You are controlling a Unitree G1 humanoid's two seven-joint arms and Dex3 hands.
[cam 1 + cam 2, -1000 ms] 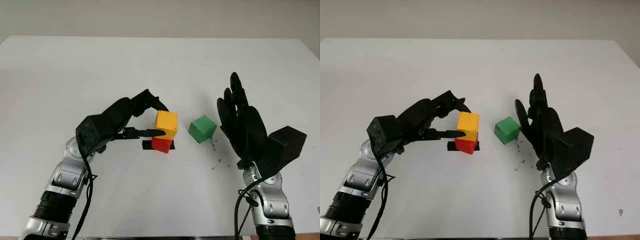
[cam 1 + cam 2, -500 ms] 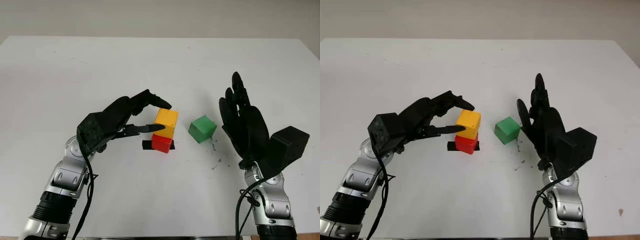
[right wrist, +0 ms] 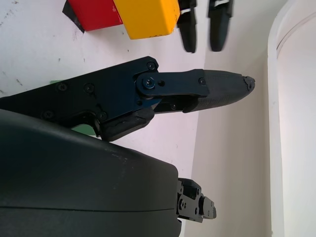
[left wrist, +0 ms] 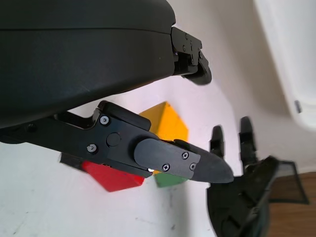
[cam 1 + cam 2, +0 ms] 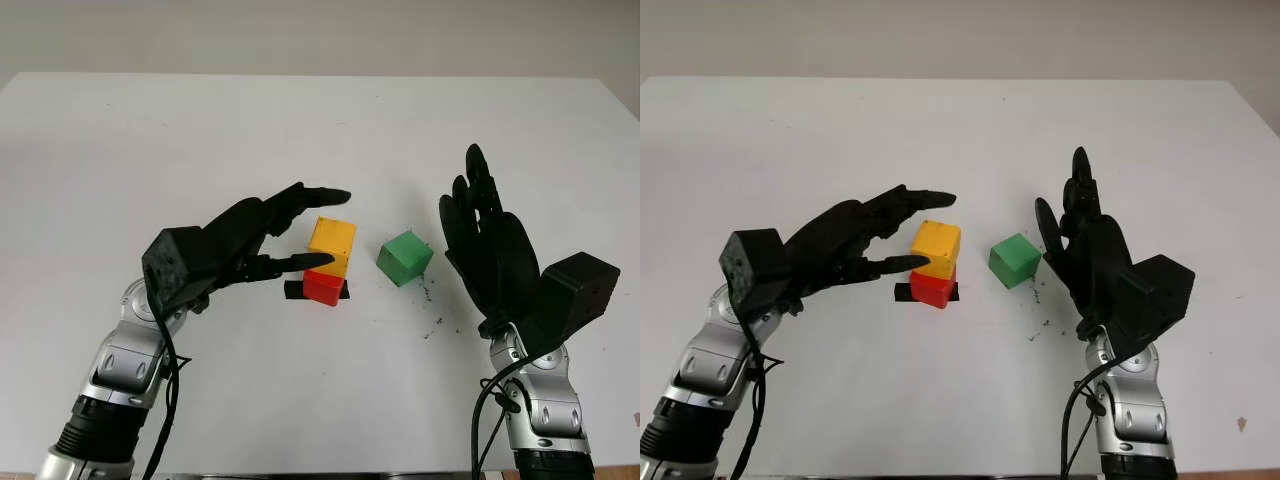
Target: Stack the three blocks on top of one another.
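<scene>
Yellow block (image 5: 332, 241) sits on the red block (image 5: 323, 288) at table (image 5: 120, 150) centre; green block (image 5: 404, 257) lies at its three o'clock. My left hand (image 5: 262, 240), released, hovers at nine o'clock; my right hand (image 5: 487, 245) is open beyond the green.

White table (image 5: 150, 130), on it a red block (image 5: 322, 288) over a black patch (image 5: 293, 289) — green block (image 5: 404, 257) just beside

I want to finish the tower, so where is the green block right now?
In the left eye view the green block sits alone on the white table, right of the yellow block stacked on the red block, and just left of the open right hand.
</scene>
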